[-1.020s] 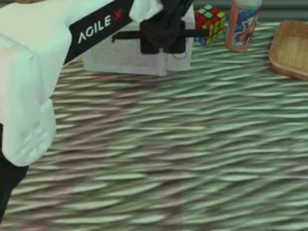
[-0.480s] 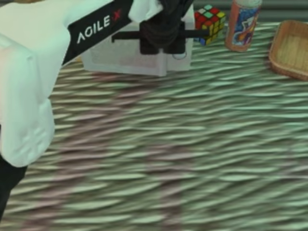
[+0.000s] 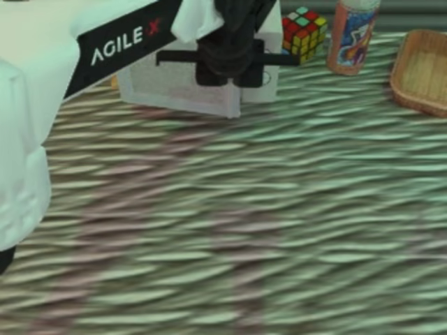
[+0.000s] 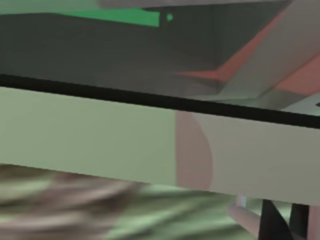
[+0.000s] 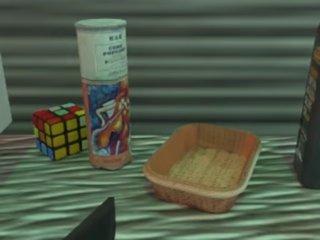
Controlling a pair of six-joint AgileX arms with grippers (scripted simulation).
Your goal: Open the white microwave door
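The white microwave [image 3: 269,38] stands at the table's back, left of centre. Its door [image 3: 167,87], with a grey mesh window, is swung a little way out at its right edge. My left gripper [image 3: 227,70] is at that edge, beside the knob panel [image 3: 264,87]. In the left wrist view the door's pale edge [image 4: 100,135] fills the frame, with the green-lit interior [image 4: 125,17] behind it. The dark fingers [image 4: 272,225] of my left gripper [image 4: 286,220] stand close together on the door. My right gripper [image 5: 100,222] is parked out of the top view.
A Rubik's cube [image 3: 304,31] sits just right of the microwave. A tall popcorn canister [image 3: 353,35] and a wicker basket [image 3: 422,70] stand further right. A dark box [image 5: 310,115] shows in the right wrist view. A green woven cloth [image 3: 279,223] covers the table.
My left arm has shifted left and the gripper has come slightly toward the table's front. The door's right edge has swung out a little with it.
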